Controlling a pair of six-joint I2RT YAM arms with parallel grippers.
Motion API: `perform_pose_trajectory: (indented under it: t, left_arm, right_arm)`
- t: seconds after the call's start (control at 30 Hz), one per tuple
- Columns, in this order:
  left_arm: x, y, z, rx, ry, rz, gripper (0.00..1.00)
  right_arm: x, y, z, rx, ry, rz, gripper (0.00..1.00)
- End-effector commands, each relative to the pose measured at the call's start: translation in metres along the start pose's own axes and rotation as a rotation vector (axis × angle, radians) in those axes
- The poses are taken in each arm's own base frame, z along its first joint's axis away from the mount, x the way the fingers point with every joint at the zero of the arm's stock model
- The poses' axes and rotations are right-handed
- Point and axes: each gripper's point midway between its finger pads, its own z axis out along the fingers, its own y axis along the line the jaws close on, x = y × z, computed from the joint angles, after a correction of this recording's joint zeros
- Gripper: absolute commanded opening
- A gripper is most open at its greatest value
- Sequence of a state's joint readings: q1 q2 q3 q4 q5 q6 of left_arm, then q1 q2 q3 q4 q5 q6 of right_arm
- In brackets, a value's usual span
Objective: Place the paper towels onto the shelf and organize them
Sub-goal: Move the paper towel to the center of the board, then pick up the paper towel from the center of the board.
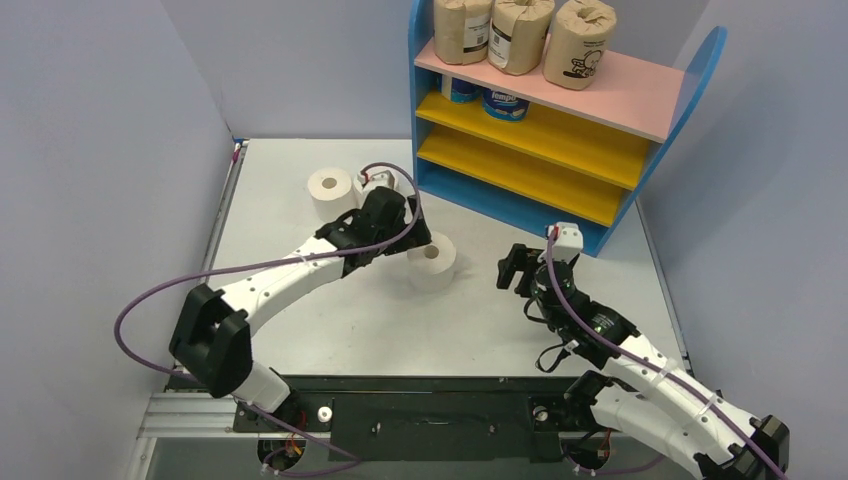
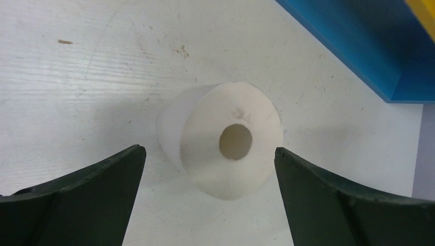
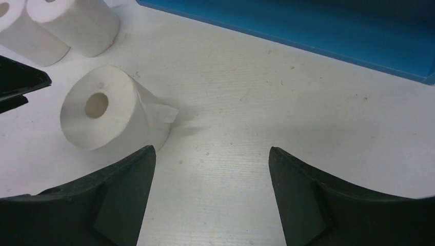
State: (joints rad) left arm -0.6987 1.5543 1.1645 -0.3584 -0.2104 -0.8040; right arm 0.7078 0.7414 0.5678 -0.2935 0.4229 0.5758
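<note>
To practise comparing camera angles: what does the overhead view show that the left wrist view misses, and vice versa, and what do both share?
Only overhead: three brown rolls on the shelf, two white rolls, the right arm. Only left wrist: its fingers spread wide, clear of the roll ahead. Both: that roll on the table, the shelf's blue edge.

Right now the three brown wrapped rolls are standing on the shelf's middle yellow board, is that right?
No. The three brown wrapped rolls are standing on the shelf's pink top board, as the top external view shows.
</note>
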Motion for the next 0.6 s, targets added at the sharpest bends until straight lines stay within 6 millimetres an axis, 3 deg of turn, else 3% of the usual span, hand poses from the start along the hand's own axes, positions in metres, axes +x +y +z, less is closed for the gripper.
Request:
perform_pose_trajectory:
  t: [0.0,0.1,0.13,0.17,0.2,0.23,0.33,0.37,0.4,0.57]
  left_arm:
    - [-0.054,-0.001,-0.053,-0.012,-0.189,-0.016,0.96]
    - [-0.061,0.025,-0.076,-0.038,-0.267,-0.077,0.96]
    - [-0.056,0.039,-0.074,-0.054,-0.272,-0.102,0.96]
    - [-0.063,0.045,-0.085,-0.031,-0.304,-0.136,0.96]
    - [-0.055,0.055,-0.080,-0.029,-0.301,-0.156,0.96]
    - [-0.061,0.060,-0.090,0.001,-0.327,-0.186,0.96]
    - [-0.051,0.082,-0.091,0.022,-0.325,-0.231,0.96]
    - [-0.052,0.086,-0.095,0.036,-0.328,-0.244,0.96]
    - [-0.046,0.092,-0.093,0.026,-0.313,-0.242,0.96]
    - [-0.032,0.112,-0.098,-0.015,-0.285,-0.239,0.96]
  right_arm:
    - [-0.023,0.023,-0.006,-0.080,-0.004,-0.049,0.76]
    - [-0.026,0.035,-0.004,-0.108,0.027,-0.089,0.76]
    - [-0.024,0.039,-0.005,-0.116,0.041,-0.115,0.76]
    - [-0.025,0.045,-0.002,-0.118,0.052,-0.133,0.76]
    - [-0.023,0.049,-0.002,-0.126,0.064,-0.165,0.76]
    - [-0.023,0.056,0.000,-0.128,0.075,-0.186,0.76]
    - [-0.024,0.080,0.001,-0.159,0.099,-0.271,0.76]
    - [-0.016,0.087,0.005,-0.155,0.123,-0.307,0.76]
    - [-0.022,0.095,0.005,-0.164,0.118,-0.319,0.75]
    - [-0.001,0.134,0.020,-0.202,0.209,-0.440,0.74]
